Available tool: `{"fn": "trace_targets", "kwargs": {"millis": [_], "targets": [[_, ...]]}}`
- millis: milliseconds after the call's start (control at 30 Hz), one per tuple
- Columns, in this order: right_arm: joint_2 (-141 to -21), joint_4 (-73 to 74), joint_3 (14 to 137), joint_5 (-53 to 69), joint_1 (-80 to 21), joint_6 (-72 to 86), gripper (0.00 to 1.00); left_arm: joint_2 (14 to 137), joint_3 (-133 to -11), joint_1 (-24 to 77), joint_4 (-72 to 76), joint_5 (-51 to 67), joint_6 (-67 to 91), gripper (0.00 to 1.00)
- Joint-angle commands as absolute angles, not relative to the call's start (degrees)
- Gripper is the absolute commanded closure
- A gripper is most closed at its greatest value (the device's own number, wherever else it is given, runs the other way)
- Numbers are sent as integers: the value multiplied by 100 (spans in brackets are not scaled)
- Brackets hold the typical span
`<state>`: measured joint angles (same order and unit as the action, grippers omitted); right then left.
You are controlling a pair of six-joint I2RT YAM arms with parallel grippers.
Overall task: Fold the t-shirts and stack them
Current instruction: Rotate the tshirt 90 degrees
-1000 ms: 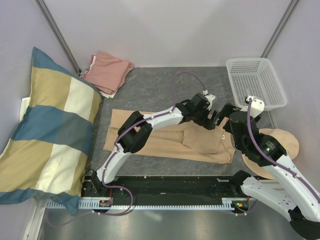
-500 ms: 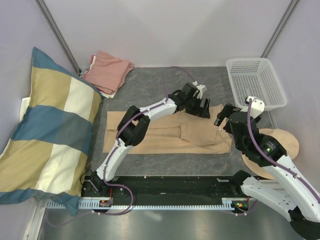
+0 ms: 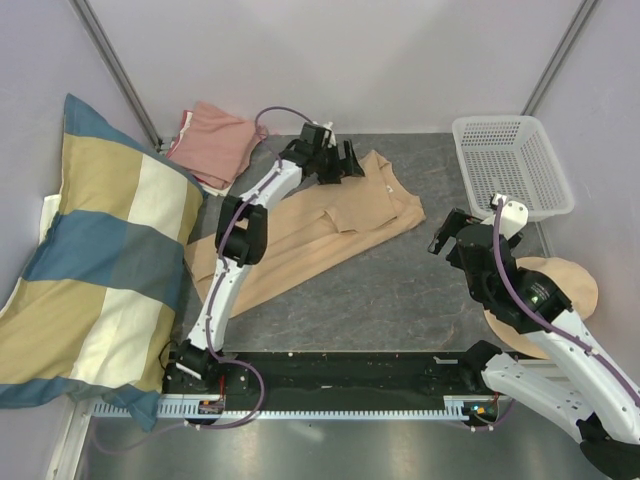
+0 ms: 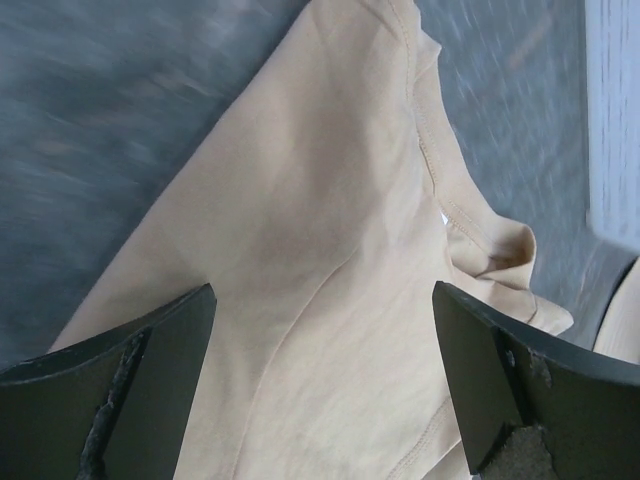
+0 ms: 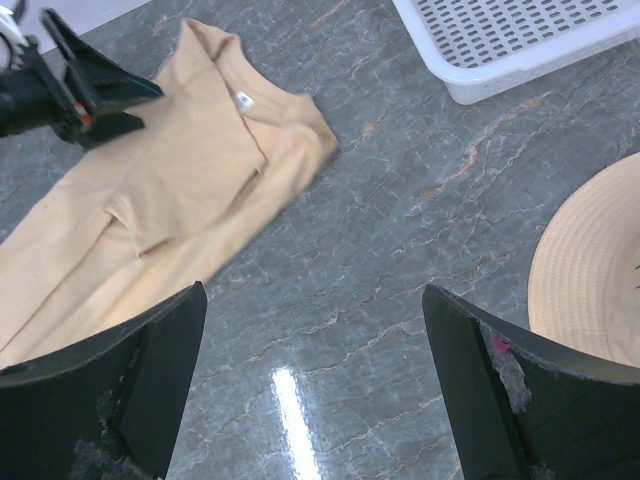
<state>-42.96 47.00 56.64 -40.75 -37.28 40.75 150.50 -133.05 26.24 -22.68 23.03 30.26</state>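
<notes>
The tan t-shirt (image 3: 320, 225), folded into a long strip, lies diagonally from the near left to the back middle of the table. Its collar end with the white label (image 5: 240, 99) points right. My left gripper (image 3: 345, 160) hovers open over that end, with cloth (image 4: 320, 230) below the jaws and nothing between them. The left gripper (image 5: 85, 85) also shows in the right wrist view, above the shirt (image 5: 190, 180). The salmon-pink t-shirt (image 3: 215, 140) lies folded at the back left corner. My right gripper (image 3: 447, 235) stands open over bare table to the right of the shirt.
A white mesh basket (image 3: 510, 165) sits at the back right. A round beige hat (image 3: 565, 285) lies under the right arm at the right edge. A big striped pillow (image 3: 90, 260) leans along the left side. Walls close in the back and sides.
My left arm swung from the table's right centre to the back middle. The tan shirt's collar end moved back with it, so the shirt now lies diagonally. The right gripper stayed in place.
</notes>
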Motion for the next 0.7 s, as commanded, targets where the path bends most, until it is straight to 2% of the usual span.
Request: {"fn": "trace_targets", "kwargs": {"millis": [0,233,400,500,667], "targets": [[-4236,4764,5546,-4052,-3735,4227,2,15538,-14140,2128,-2593,2355,3717,3],[-4368,4711,5283,-3806,-3735,4403,2,15680,-14247,1285,-2382,2469,4157,3],[-4403,4386,4931,-3569,-3735,4377,2,15531,-14230,967,-2083,3040,4149,0],[-4491,4035,4668,-3288,-3735,4324,2,15083,-14002,1011,-1855,3357,4017,0],[-5052,2965,3975,-2070,-3735,4376,2,13873,-13133,1037,-1670,3577,3683,0]]}}
